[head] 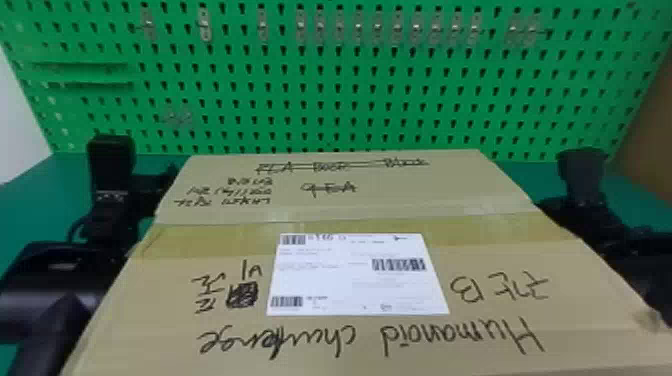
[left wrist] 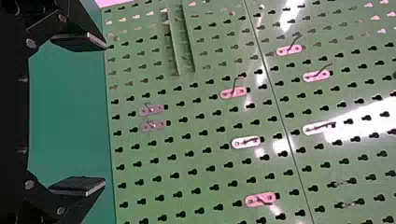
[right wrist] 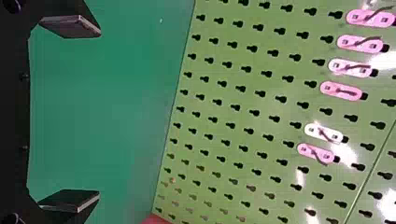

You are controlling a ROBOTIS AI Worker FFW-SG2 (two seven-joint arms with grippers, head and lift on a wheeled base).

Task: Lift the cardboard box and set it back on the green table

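The large cardboard box [head: 360, 220], with a white label and black handwriting on its closed top, lies between my two arms in the head view. My left gripper [head: 112, 215] is beside its left side and my right gripper [head: 585, 200] beside its right side. Whether the arms touch the box, and whether its underside rests on the green table [head: 625, 185], is hidden. In the left wrist view my left gripper [left wrist: 103, 114] is open, its fingers wide apart with nothing between them. The right wrist view has my right gripper [right wrist: 99, 113] likewise open and holding nothing.
Behind the box stands a green pegboard [head: 330, 85] with small metal hooks along its upper part. Green tabletop shows at both sides of the box, past the arms. A brown surface [head: 650, 110] borders the right edge.
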